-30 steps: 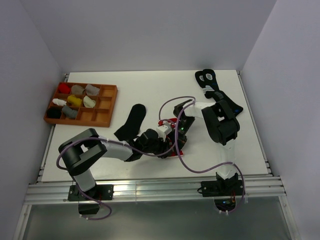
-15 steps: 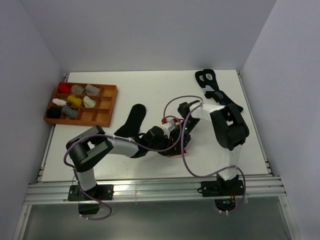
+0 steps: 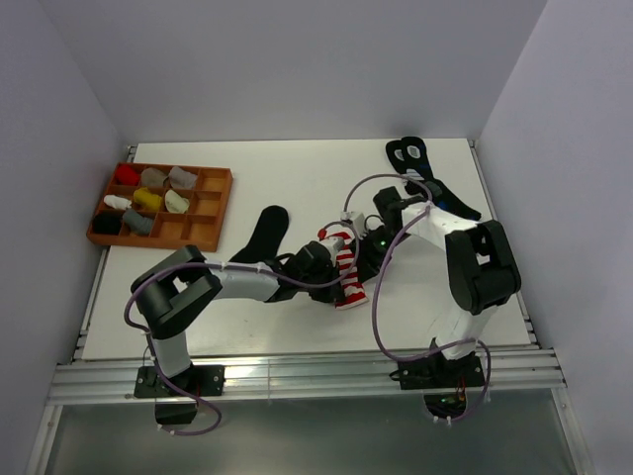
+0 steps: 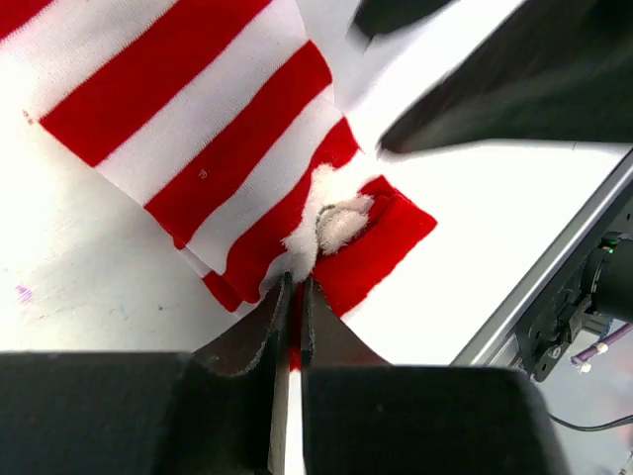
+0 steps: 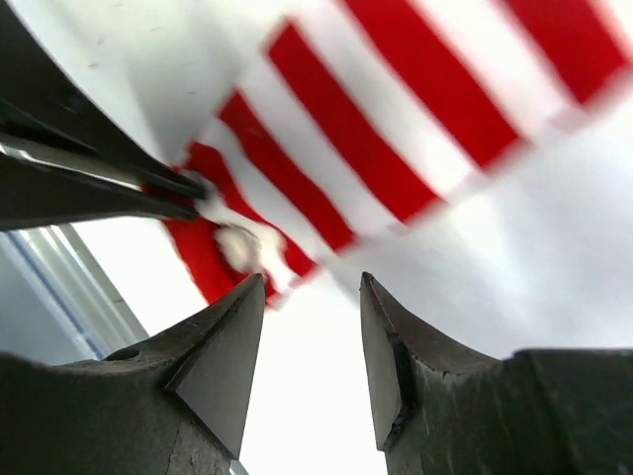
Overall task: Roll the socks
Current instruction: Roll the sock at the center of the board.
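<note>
The red-and-white striped sock (image 3: 345, 265) lies lengthwise in the middle of the table, its red end toward the front edge. My left gripper (image 3: 334, 281) is shut on that end: in the left wrist view the jaws (image 4: 294, 289) pinch a fold of the striped sock (image 4: 198, 129). My right gripper (image 3: 370, 249) stands open just right of the sock. In the right wrist view the right gripper (image 5: 312, 284) holds nothing, and the striped sock (image 5: 396, 129) lies ahead of its tips. The black sock (image 3: 262, 238) lies flat to the left, partly under the left arm.
A brown tray (image 3: 213, 211) with several small sock bundles sits at the far left. Two dark socks with white rings (image 3: 408, 154) lie at the far right, behind the right arm. The table's front rail (image 4: 554, 267) is close to the held sock end.
My right gripper has opened, let go of the striped sock and drawn back to the right. The left gripper has shut on the sock's near end. The sock now shows stretched out.
</note>
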You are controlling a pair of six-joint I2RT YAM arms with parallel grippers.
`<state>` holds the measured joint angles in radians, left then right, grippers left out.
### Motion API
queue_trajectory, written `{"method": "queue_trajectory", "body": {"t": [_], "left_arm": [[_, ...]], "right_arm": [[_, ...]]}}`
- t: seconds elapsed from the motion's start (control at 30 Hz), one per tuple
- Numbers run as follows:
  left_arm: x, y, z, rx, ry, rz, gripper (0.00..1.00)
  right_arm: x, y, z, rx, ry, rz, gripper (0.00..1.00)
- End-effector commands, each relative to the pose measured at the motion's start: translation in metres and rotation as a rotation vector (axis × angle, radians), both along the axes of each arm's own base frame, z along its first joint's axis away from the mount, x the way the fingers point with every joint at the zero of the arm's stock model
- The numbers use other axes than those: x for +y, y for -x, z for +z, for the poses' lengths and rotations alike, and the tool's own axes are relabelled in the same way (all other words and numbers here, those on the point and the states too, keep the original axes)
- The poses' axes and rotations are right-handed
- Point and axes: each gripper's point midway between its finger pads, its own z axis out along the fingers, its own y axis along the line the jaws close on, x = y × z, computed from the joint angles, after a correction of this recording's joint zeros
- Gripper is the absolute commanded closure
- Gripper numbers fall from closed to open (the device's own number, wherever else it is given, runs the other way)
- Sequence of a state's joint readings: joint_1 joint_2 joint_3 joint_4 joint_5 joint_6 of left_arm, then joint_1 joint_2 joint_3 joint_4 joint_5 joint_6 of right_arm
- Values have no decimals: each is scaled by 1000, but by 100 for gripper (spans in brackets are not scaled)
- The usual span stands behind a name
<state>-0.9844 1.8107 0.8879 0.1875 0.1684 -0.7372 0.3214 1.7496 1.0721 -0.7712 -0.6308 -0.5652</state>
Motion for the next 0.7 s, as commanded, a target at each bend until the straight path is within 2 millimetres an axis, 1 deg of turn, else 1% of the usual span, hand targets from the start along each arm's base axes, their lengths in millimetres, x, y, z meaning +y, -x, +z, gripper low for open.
{"method": "queue_trajectory", "body": {"t": [0.0, 0.03, 0.07, 0.13, 0.17, 0.2, 0.23, 0.27, 0.3, 0.33, 0.37, 0.4, 0.43, 0.47, 0.53, 0.57, 0.6, 0.63, 0.67], "left_arm": [[38, 14, -32, 95, -200, 25, 100], [38, 13, -30, 92, -203, 22, 100], [41, 15, -31, 104, -221, 25, 100], [41, 15, -28, 128, -216, 18, 100], [46, 18, -30, 148, -239, 18, 100], [44, 16, -25, 159, -231, 10, 100], [46, 16, -24, 165, -238, -1, 100], [53, 20, -25, 193, -268, -9, 100], [56, 17, -22, 205, -271, -7, 99], [53, 18, -16, 222, -260, -32, 100], [54, 19, -15, 244, -264, -42, 100], [62, 18, -15, 280, -286, -36, 100], [58, 16, -8, 288, -268, -64, 100], [66, 16, -10, 322, -292, -58, 100], [64, 13, -4, 345, -269, -78, 100], [64, 15, -3, 389, -246, -93, 100], [63, 17, -2, 416, -236, -102, 100], [64, 17, -1, 439, -235, -108, 100], [65, 17, -3, 458, -235, -111, 100]], "right_arm": [[-12, -19, 13, -89, -7, -54, 49], [-15, -19, 13, -95, -1, -67, 49], [-18, -24, 17, -120, -3, -84, 49], [-26, -29, 17, -151, 11, -110, 49], [-28, -31, 21, -172, 8, -118, 49], [-32, -32, 23, -181, 5, -127, 50], [-33, -32, 25, -187, -5, -124, 51], [-34, -32, 30, -202, -14, -114, 52], [-35, -31, 30, -210, -18, -109, 53], [-36, -30, 31, -221, -23, -101, 54], [-35, -29, 37, -255, -40, -74, 53], [-34, -25, 36, -263, -50, -54, 53], [-33, -24, 42, -289, -66, -38, 53], [-31, -21, 43, -302, -80, -12, 53], [-28, -18, 48, -339, -89, 24, 53], [-24, -15, 49, -368, -88, 65, 53], [-22, -9, 45, -374, -83, 89, 53], [-19, -8, 49, -420, -81, 114, 54], [-17, -6, 49, -451, -70, 145, 54]]}}
